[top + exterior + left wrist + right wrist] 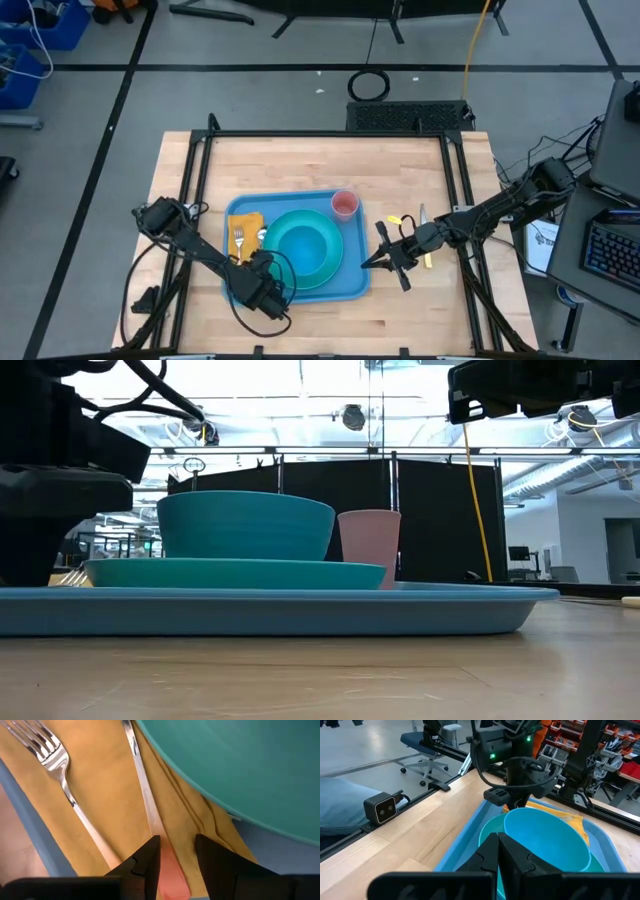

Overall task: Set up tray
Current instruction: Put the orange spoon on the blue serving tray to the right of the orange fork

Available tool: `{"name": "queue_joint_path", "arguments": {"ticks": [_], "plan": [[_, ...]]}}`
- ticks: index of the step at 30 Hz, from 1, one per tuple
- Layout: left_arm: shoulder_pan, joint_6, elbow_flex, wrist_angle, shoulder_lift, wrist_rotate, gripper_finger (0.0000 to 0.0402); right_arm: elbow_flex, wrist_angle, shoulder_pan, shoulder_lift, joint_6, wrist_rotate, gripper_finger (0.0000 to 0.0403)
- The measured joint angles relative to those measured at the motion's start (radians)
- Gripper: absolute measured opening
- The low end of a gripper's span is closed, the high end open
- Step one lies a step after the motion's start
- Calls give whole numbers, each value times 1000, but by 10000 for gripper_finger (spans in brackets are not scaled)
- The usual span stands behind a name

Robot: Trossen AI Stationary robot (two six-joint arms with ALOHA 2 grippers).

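The light-blue tray [350,285] lies mid-table and carries a teal plate [318,278] with a teal bowl [305,243] on it. A pink cup [344,204] and an orange napkin [243,222] are also on the tray. A fork [50,750] and a utensil with a salmon-pink handle [170,870] lie on the napkin [100,785]. My left gripper [177,847] is open low over the napkin's near end, with a finger on each side of that handle. My right gripper [499,847] is shut and holds nothing, just off the tray's right edge [372,262]. My left gripper comes from above with its open fingers [150,855] on either side of the pink handle, which lies flat on the napkin. The handle runs close along one finger. I cannot tell whether that finger touches it.
Yellow-handled cutlery [427,256] and a knife [422,214] lie on the bare wood to the right of the tray. A small camera [382,807] sits at the table's near edge. Dark frame rails run along the left and right sides of the table.
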Motion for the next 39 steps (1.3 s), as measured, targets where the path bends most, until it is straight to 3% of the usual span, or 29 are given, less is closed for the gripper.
{"name": "queue_joint_path", "arguments": {"ticks": [26,39], "plan": [[-18,-16,40,-82,8,25,129,0,-1,0,0,0,0,0],[-22,-49,37,-47,7,-23,129,0,-7,0,0,0,0,0]]}}
